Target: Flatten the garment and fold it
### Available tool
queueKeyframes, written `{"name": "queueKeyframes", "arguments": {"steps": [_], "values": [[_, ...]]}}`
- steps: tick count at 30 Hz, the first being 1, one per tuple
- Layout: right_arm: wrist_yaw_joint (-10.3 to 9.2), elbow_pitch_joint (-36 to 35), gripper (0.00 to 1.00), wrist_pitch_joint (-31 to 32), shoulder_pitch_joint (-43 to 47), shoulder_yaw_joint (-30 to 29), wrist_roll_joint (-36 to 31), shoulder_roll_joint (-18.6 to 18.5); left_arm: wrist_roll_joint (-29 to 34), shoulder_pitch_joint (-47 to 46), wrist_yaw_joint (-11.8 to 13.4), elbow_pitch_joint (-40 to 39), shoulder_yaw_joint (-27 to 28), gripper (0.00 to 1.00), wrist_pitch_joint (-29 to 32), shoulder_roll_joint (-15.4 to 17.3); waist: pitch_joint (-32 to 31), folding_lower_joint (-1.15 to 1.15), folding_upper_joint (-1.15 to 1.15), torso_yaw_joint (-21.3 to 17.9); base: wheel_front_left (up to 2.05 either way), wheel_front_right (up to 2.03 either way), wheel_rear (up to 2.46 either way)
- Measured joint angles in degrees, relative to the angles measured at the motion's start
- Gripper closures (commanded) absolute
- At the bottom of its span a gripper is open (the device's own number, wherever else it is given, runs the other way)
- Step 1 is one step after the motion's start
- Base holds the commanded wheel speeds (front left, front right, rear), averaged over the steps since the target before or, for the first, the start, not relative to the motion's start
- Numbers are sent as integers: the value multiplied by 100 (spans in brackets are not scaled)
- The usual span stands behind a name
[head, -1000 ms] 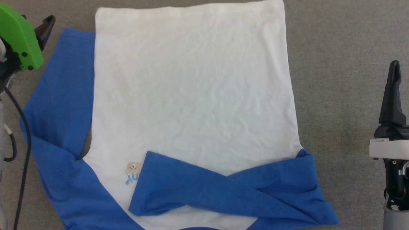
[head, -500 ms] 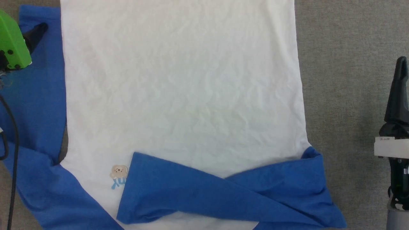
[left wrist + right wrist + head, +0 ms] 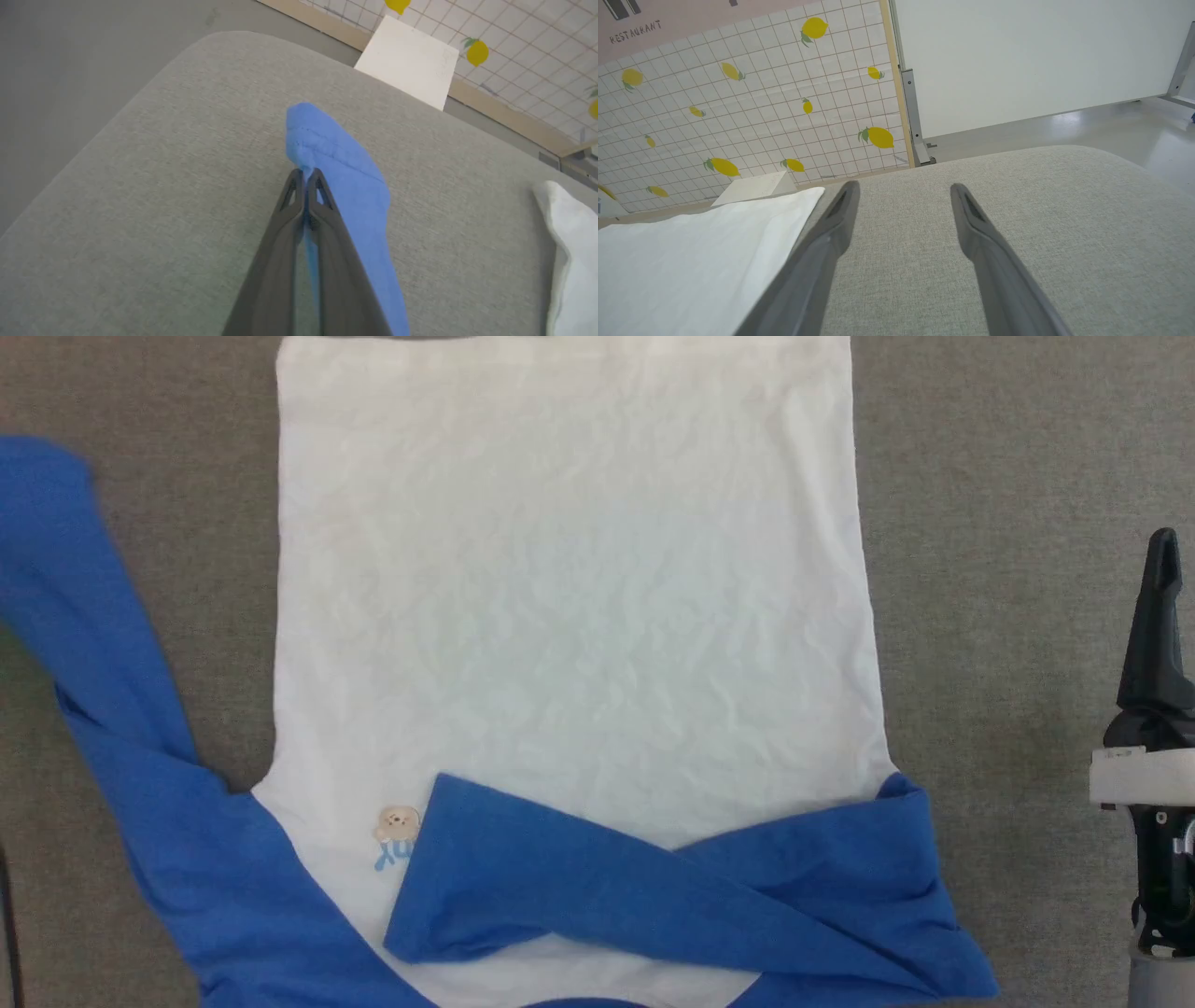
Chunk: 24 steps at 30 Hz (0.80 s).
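Lettering [image 3: 394, 854] on the garment [image 3: 560, 569] hides partly under its folded sleeve [image 3: 597, 887].

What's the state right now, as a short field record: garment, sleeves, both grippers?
garment: white body flat on the grey surface, neck end nearest the robot
right-side sleeve: folded across the chest
left-side sleeve: stretched outward, not folded in
cartoon print: visible, just beside the folded sleeve's end
left gripper: jaws shut on the left-side sleeve's end
right gripper: jaws open, empty, beside the garment's edge
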Motion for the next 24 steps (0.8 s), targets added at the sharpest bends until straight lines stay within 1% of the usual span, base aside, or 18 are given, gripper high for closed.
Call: {"name": "queueKeyframes", "arguments": {"steps": [2,4,6,7,10,13,16,17,19,22,24], "values": [[0,94,0,-8,66,-7,34,-1,-55,293,158,118,360,100,-369,149,-199,0,0,31,0,0,0],[0,187,0,-35,157,-9,77,1,-153,584,227,172,653,100,-658,235,-386,0,0,55,0,0,0],[-1,265,0,-35,268,-33,100,1,-281,911,226,199,891,100,-866,270,-597,-1,0,82,0,0,0],[-1,323,0,-52,375,-46,151,1,-422,1350,223,180,1209,100,-1144,261,-877,-1,0,126,0,0,0],[0,360,0,-59,438,-40,199,0,-502,1734,209,41,1382,100,-1361,245,-1136,-1,0,171,0,0,0],[-1,423,0,-83,475,-3,225,0,-505,2053,37,-314,1445,100,-1584,210,-1369,-1,0,215,0,0,0],[0,452,0,-93,547,13,259,0,-502,2299,-147,-1012,1352,100,-1746,120,-1575,-1,0,261,0,0,0],[-1,467,0,-92,586,16,265,1,-467,2379,-163,-1318,1257,100,-1766,60,-1643,-1,0,278,0,0,0],[-1,481,0,-90,634,51,266,-1,-347,2530,-160,-1935,1059,100,-1761,-88,-1755,-1,0,309,0,0,0],[-1,493,0,-73,697,56,266,3,-165,2724,-69,-2976,583,100,-1612,-388,-1910,-1,0,364,0,0,0],[-1,494,0,-47,706,47,266,2,-29,2781,13,-3631,112,100,-1397,-659,-2004,-1,0,404,0,0,0]]}}
